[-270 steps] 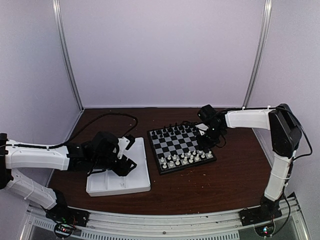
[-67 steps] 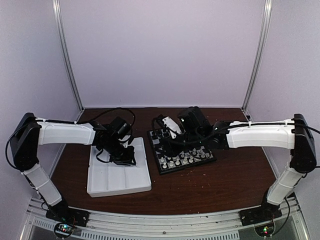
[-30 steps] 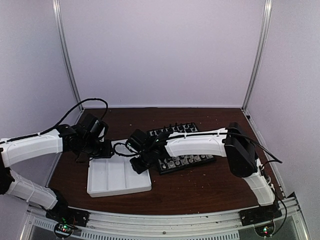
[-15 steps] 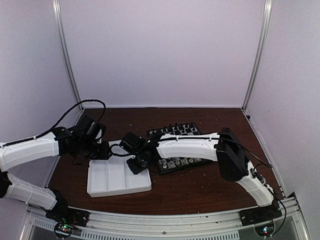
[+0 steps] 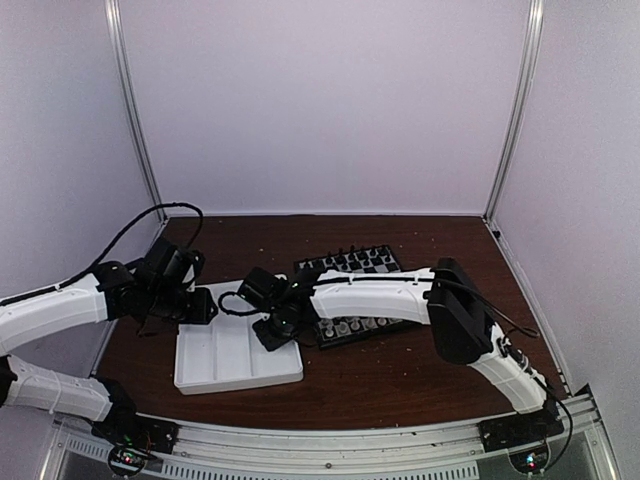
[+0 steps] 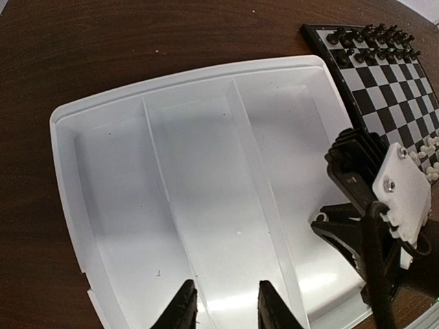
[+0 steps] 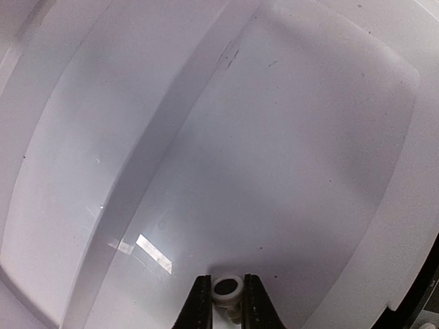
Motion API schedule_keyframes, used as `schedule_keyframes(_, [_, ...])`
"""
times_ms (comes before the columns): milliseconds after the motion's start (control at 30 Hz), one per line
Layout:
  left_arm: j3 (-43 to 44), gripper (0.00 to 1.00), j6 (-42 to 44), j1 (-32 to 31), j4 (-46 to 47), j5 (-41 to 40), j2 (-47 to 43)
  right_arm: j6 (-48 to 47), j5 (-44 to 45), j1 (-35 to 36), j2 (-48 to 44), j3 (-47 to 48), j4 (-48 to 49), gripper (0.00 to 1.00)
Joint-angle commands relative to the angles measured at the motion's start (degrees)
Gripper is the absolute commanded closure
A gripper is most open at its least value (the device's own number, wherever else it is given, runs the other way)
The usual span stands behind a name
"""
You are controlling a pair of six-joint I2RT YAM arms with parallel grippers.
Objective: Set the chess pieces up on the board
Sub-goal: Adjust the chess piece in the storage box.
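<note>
My right gripper (image 5: pixel 272 330) is down in the right compartment of the white tray (image 5: pixel 225 358), shut on a tiny white chess piece (image 7: pixel 228 290) that lies tipped on the tray floor (image 7: pixel 274 137). The board (image 5: pixel 372 262) lies right of the tray, partly hidden by my right arm. White pieces (image 5: pixel 352 324) stand along its near edge and black pieces (image 5: pixel 352 253) along its far edge. My left gripper (image 5: pixel 198 306) is open and empty, above the tray's left rear. In the left wrist view its fingers (image 6: pixel 184 312) hover over the bare tray (image 6: pixel 185 171), and the board (image 6: pixel 391 75) shows at the top right.
The tray's left and middle compartments look bare. My right arm (image 5: pixel 370 290) stretches across the board from the right. The right gripper body (image 6: pixel 374 219) covers part of the tray's right compartment in the left wrist view. Brown table (image 5: pixel 400 370) surrounds both.
My right gripper has left the board, swung left into the tray's right compartment and closed on a white piece. My left arm has drawn back to the left but is still above the tray.
</note>
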Motion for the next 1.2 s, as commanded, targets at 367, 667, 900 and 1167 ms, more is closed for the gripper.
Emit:
schedule_keyframes(367, [-0.9, 0.68, 4.2, 0.4, 0.7, 1.0, -1.5, -17.4, -10.4, 0.4, -13.7, -17.5, 8.0, 0.85])
schedule_keyframes(667, [-1.6, 0.68, 3.5, 0.4, 4.6, 7.7, -1.4, -21.9, -8.2, 0.2, -19.9, -22.4, 11.6, 0.86])
schedule_keyframes(900, [-4.6, 0.68, -1.7, 3.8, 9.7, 18.3, -1.8, -22.8, -8.4, -0.2, -25.4, -30.1, 20.3, 0.85])
schedule_keyframes(1167, [-5.1, 0.68, -3.0, 5.2, 10.7, 21.7, -2.9, -21.4, -7.8, -3.6, -29.5, -33.4, 22.0, 0.86])
